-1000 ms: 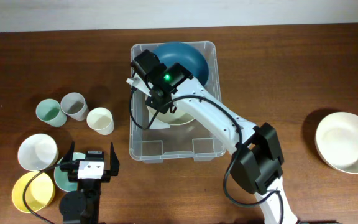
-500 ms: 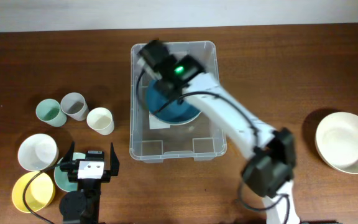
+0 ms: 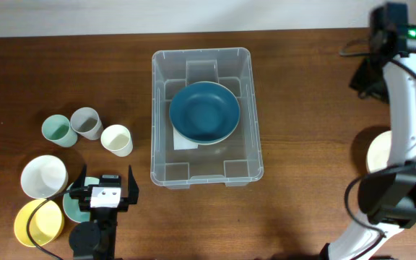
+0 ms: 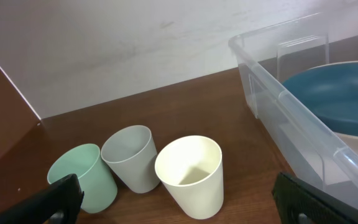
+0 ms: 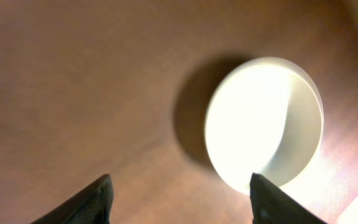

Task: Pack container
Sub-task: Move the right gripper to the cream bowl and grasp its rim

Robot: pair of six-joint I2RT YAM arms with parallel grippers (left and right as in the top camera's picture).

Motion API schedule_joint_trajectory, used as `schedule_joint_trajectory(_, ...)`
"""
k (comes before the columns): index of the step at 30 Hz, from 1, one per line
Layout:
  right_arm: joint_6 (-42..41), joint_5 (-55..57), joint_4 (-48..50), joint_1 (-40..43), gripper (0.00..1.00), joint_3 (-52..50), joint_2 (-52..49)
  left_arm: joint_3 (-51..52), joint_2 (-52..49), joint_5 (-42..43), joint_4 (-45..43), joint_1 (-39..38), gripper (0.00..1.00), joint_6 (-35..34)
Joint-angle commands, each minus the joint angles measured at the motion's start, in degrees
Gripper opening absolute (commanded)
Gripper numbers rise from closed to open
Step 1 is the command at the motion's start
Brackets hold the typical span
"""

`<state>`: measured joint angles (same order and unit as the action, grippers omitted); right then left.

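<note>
- Overhead first: the container (image 3: 156, 108) sits in the middle of the desk (image 3: 316, 87), holding a blue bowl (image 3: 204, 112) stacked on a cream one, with room to spare.
- Left wrist: left hand (image 4: 182, 208) wide and empty, facing three cups (image 4: 132, 158) beside the container wall.
- Right wrist: right hand (image 5: 182, 205) wide, above and off to one side of the white bowl (image 5: 263, 121). We'd centre over its rim, one finger inside.

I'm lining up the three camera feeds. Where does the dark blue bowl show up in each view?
Overhead: the dark blue round bowl lies near the picture's centre, inside the large clear plastic container, partly over its white label.
Left wrist: at the right edge, behind the container's near wall.
Right wrist: not in it; only a cream bowl shows.
Shared landmark: the container's rim, in the overhead and left wrist views.
</note>
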<state>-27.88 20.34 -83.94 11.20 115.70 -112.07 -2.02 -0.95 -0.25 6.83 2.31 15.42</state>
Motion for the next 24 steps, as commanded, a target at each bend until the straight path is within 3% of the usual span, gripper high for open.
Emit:
schedule_joint_trajectory(1, -3.08, -2.12, 1.38, 4.63, 0.67, -7.08, -2.40, 0.50, 0.33, 0.46, -0.17, -0.07, 1.00, -0.37)
schedule_joint_trajectory(11, -3.02, -4.44, 19.61, 11.85, 0.70, -32.04, -2.69, 0.50, 0.33, 0.46, -0.17, -0.07, 1.00, -0.37)
schedule_joint_trajectory(22, -3.04, 3.85, 36.11, 12.09, 0.69, -44.35, -2.69, 0.50, 0.33, 0.46, -0.17, -0.07, 1.00, -0.37)
schedule_joint_trajectory(24, -2.95, 4.39, 37.40, 12.09, 0.62, -44.87, -2.69, 0.50, 0.33, 0.46, -0.17, -0.07, 1.00, -0.37)
